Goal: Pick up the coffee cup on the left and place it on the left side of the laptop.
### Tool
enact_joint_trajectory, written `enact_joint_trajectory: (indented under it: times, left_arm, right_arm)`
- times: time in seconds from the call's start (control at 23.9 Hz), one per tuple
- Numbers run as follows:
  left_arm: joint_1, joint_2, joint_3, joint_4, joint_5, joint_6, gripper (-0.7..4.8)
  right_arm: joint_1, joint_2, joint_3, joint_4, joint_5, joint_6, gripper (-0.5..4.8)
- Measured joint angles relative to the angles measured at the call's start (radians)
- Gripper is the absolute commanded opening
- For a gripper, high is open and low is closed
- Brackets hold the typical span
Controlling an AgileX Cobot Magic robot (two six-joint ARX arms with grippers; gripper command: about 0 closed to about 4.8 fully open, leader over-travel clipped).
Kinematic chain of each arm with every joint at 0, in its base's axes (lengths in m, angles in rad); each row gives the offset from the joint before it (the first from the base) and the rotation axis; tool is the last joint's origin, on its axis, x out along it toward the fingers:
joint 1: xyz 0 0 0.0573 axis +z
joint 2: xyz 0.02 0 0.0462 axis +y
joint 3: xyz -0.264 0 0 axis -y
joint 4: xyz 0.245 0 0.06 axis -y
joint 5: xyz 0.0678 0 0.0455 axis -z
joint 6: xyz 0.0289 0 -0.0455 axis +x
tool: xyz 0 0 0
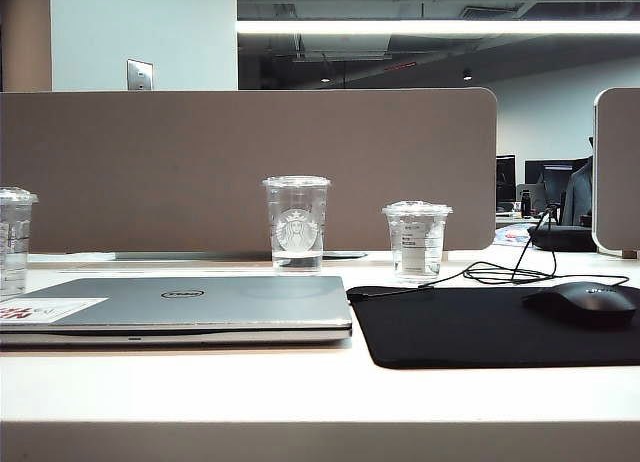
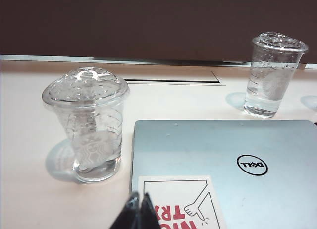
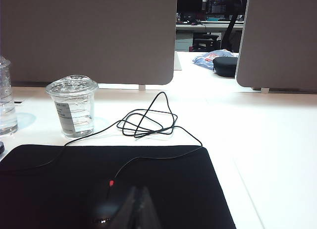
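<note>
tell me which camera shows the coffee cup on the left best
The left wrist view: the coffee cup shows whole, lid and base, beside the laptop, above the shut left gripper. The exterior view clips the cup at the frame edge. The right wrist view, with the shut right gripper, does not show it.

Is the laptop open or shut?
Shut: the laptop lies flat on the table with its logo lid facing up.

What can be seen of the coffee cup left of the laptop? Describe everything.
The coffee cup is short, of clear plastic, with a clear lid and a whitish smudgy print on its side. Clear liquid fills it to about half its height. It stands upright on the white table, just left of the closed laptop, apparently not touching it. No hand holds it.
</note>
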State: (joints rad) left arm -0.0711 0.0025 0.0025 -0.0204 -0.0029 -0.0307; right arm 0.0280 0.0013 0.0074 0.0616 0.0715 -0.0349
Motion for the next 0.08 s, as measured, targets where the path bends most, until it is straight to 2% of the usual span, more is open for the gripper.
enact_joint_trajectory:
  times: [0.08]
  left_arm:
    - [0.000,0.000,0.000,0.000,0.000,0.000,-0.05]
  right_arm:
    - [0.000,0.000,0.000,0.000,0.000,0.000,-0.02]
